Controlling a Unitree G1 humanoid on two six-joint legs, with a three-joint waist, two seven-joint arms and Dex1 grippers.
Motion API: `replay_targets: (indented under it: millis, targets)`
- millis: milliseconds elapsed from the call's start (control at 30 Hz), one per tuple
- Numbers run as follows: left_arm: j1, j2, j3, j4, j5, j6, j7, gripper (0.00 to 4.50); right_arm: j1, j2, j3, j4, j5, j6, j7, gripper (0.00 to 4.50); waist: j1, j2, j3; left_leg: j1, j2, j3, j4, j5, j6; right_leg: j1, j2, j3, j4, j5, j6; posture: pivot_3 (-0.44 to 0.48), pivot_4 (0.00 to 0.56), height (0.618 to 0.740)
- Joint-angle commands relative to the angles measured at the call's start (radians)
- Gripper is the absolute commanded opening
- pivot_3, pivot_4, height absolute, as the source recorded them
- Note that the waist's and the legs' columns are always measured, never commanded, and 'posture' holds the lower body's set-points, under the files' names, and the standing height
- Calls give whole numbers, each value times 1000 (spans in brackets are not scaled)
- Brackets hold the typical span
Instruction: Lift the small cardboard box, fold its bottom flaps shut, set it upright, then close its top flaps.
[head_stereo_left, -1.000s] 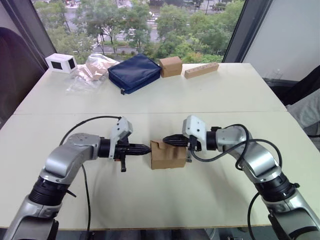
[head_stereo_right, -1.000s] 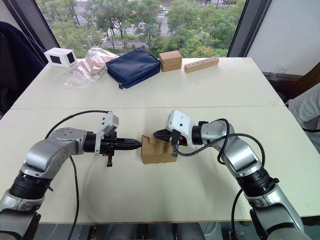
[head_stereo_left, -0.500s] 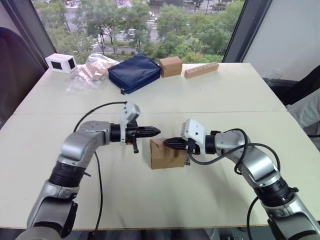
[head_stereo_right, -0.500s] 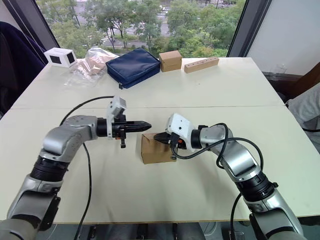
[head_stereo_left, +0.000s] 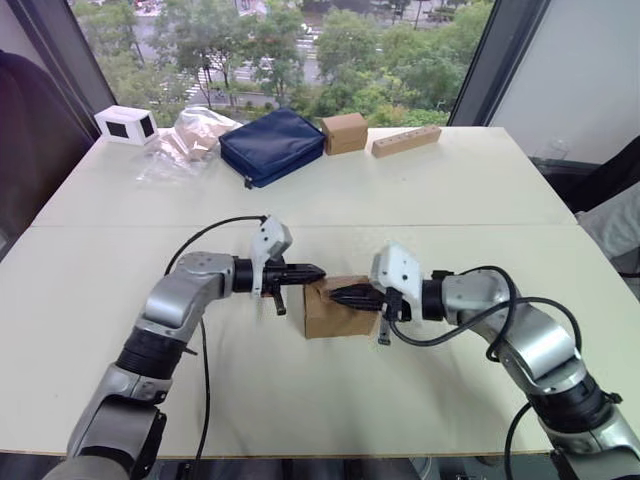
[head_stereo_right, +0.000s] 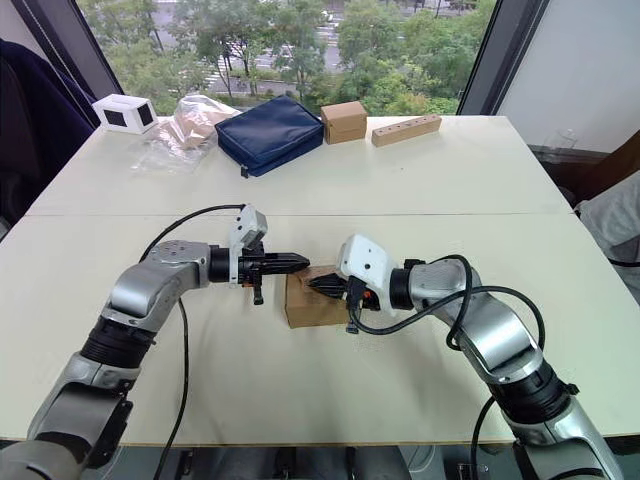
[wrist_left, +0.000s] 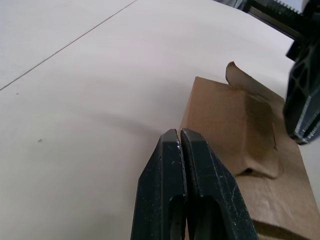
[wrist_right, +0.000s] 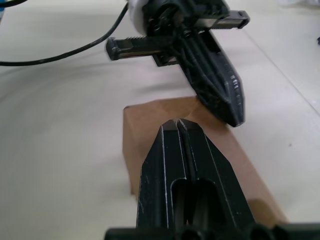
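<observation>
Both claws meet over the small cardboard box (head_stereo_left: 338, 308) on the worktop (head_stereo_left: 420, 190).

The box sits upright at mid-width, nearer the front edge. The left claw (head_stereo_left: 318, 271), fingers pressed together and empty, hovers at the box's top left edge. The right claw (head_stereo_left: 334, 294), likewise closed and holding nothing, pokes over the top flaps (wrist_left: 235, 120).

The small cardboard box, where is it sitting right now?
In the left eye view the small cardboard box rests on the near half of the table, about centre, between the left gripper and the right gripper, both over its top.
</observation>
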Motion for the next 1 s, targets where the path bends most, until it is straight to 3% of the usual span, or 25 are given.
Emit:
replay_targets:
  millis: [33,1000]
  targets:
    - [3,-13,14,-24,-13,5,8,64,-1,-5,4,-22,-10,-13,-4,0,0,0,0,0,0,0,0,0,0,0,0,0,0,0,0,0,150,740]
    - [21,-19,23,-58,-52,50,15,64,-23,-18,103,78,-200,-112,-19,0,-1,0,0,0,0,0,0,0,0,0,0,0,0,0,0,0,150,740]
